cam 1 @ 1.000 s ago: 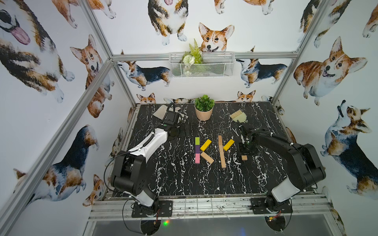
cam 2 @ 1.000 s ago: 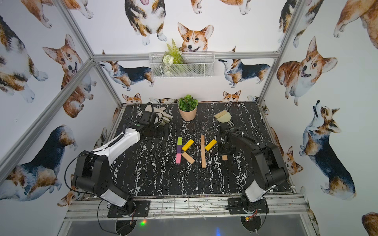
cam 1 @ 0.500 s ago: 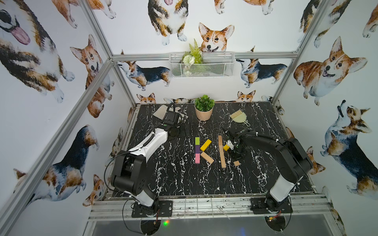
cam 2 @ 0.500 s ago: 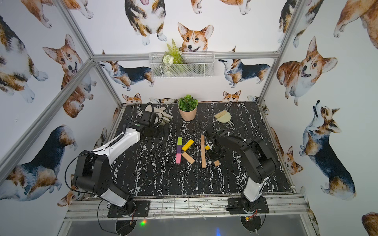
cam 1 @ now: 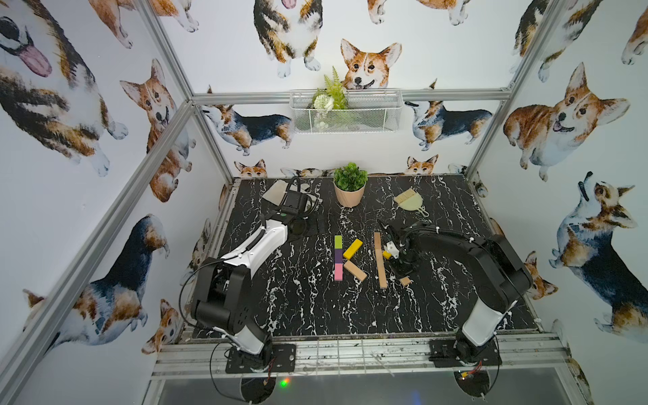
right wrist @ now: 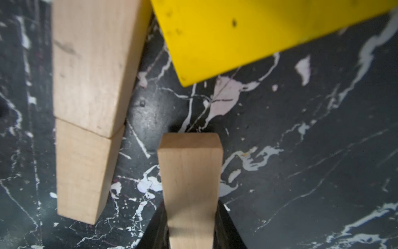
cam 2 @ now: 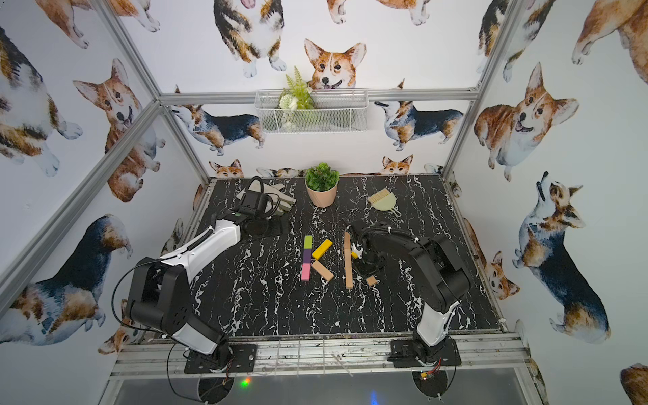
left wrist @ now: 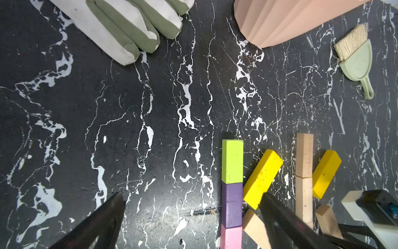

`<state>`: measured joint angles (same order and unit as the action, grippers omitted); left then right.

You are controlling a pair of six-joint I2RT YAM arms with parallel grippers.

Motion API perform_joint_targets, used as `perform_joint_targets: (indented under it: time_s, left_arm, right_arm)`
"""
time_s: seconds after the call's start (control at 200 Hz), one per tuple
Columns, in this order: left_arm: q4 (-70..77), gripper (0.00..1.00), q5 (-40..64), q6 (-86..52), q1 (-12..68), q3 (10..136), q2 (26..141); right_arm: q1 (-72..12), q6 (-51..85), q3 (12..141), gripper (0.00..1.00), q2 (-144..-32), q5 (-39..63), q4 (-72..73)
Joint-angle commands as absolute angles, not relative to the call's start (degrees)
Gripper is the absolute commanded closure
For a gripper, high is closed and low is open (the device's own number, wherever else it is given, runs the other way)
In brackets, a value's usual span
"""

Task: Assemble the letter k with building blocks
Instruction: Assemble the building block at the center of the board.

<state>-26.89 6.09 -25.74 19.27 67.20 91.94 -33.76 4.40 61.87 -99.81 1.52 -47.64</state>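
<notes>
No word, label, brand or number can be read anywhere. In the left wrist view, the tan block (left wrist: 304, 155) lying farthest from the robot's base has faint dark marks along its top face. They may be print, but they are too small and blurred to make out.

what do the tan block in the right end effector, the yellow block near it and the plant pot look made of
held tan block: bare wood, matte; faint grain lines show.
yellow block: probably wood under opaque matte paint; small dark specks mark it.
plant pot: pink, ribbed, smooth and matte; likely plastic or ceramic, cannot tell which.
</notes>
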Motion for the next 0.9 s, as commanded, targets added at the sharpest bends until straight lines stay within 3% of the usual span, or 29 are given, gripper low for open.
perform_joint_targets:
  time_s: [0.0,0.891]
  left_arm:
    - [-26.45,0.00,6.10,-26.02,19.16,67.41,91.92]
    - [-26.32,0.00,6.30,-26.36,19.21,67.19,92.12]
  right_arm:
    - [-33.92,1.34,62.40,1.00,-99.37,2.80,-45.96]
    - [-34.29,-2.52,61.54,1.00,-101.11,3.84,-45.36]
